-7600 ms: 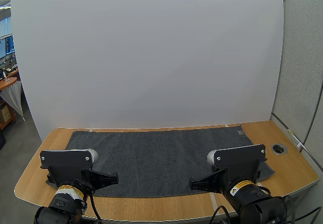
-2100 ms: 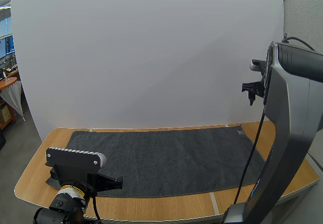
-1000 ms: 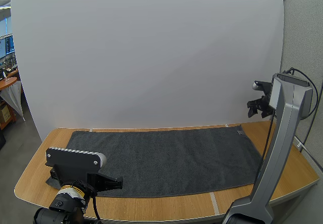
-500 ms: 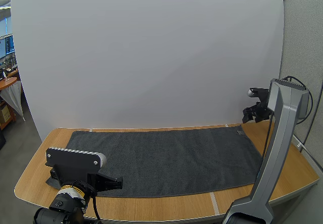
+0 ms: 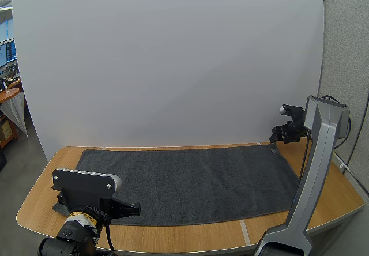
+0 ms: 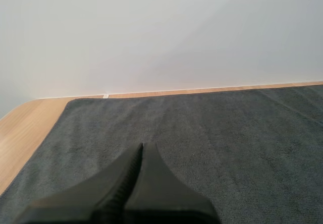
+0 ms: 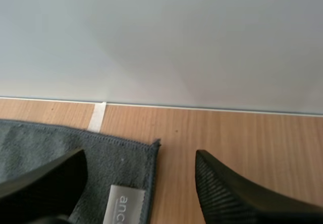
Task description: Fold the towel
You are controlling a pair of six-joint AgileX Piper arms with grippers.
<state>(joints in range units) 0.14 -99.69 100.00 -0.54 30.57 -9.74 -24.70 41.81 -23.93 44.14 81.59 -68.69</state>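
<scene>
From above, the right arm stood tall at the right side, its upper link bent forward so that the right tool [image 5: 286, 132] hung over the far right corner of the towel [image 5: 190, 178]. How its fingers stood could not be judged from there. The left arm sat folded low at the near left, and the left tool [image 5: 124, 208] lay over the towel's near left edge. The dark grey towel lay flat and spread wide on the wooden surface [image 5: 326, 195], with bare wood along the near edge and at both ends. Its far edge ran close along a white panel [image 5: 173, 66].

At the left wrist, the left tool [image 6: 142, 148] was closed on nothing, its fingers meeting in one dark wedge low above the towel [image 6: 227, 143]. Bare surface [image 6: 20, 133] showed beyond the towel's left edge.

At the right wrist, the right tool [image 7: 140, 156] stood open — fingers [image 7: 232, 193] wide apart, one over the towel [image 7: 40, 143], the other over bare surface [image 7: 232, 133]. The towel's corner lay between them, with a grey label [image 7: 126, 201] sewn beside its edge. A strip of pale tape [image 7: 96, 115] crossed the wood between that corner and the panel.
</scene>
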